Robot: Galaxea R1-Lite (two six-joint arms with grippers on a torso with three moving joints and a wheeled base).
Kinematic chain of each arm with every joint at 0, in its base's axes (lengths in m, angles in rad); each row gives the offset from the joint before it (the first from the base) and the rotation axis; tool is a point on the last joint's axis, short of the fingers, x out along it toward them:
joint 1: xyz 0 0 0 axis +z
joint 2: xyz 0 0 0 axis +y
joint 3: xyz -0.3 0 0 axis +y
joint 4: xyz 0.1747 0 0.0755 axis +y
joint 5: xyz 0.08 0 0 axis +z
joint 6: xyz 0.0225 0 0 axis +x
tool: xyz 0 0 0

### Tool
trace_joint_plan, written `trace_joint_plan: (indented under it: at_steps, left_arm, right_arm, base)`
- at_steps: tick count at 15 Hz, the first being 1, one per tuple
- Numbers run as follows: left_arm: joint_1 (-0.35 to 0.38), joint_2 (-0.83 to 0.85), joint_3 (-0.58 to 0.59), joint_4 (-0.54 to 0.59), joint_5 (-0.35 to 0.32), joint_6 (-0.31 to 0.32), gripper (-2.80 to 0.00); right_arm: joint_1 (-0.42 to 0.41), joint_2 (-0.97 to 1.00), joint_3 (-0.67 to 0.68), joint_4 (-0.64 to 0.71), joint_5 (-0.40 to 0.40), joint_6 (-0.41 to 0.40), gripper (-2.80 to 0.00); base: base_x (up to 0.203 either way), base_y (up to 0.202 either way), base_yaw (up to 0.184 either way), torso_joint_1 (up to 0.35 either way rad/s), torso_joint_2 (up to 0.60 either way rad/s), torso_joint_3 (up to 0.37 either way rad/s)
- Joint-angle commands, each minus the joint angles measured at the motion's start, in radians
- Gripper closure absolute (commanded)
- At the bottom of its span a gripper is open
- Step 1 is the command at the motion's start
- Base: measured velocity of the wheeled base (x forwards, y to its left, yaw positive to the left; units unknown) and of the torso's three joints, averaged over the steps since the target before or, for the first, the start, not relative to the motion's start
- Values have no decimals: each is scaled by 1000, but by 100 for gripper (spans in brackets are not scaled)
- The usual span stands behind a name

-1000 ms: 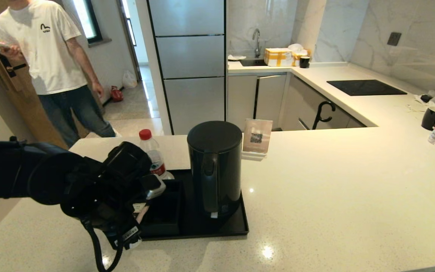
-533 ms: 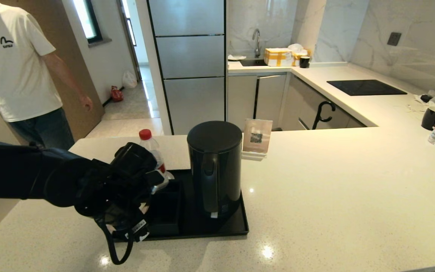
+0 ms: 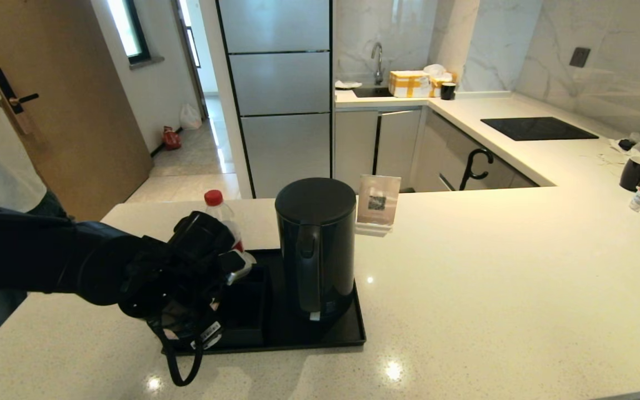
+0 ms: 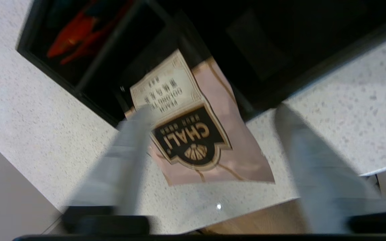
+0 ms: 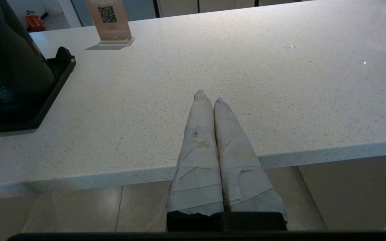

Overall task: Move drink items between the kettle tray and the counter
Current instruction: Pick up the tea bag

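One CHALI tea sachet (image 4: 193, 130) is lying half on the kettle tray (image 4: 313, 77), half on the surface (image 4: 28, 110). Your left gripper (image 4: 213, 120) is hovering released astride it; you are needing to descend and pinch.

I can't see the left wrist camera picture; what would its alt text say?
A pink and black CHALI tea sachet lies half over the black tray's rim and half on the speckled counter, between the fingers of the open left claw above it.
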Motion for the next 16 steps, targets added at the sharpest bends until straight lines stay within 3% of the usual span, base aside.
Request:
trace_joint_plan:
  at_steps: [1, 16]
  left_arm:
    - [0, -9, 2, 3, 3, 2, 0]
    - [6, -62, 6, 7, 10, -6, 0]
  right_arm:
    - [0, 1, 2, 0, 0, 0, 0]
    - [0, 1, 2, 0, 0, -1, 0]
  base:
    - [0, 0, 0, 0, 0, 0]
    - [0, 0, 0, 0, 0, 0]
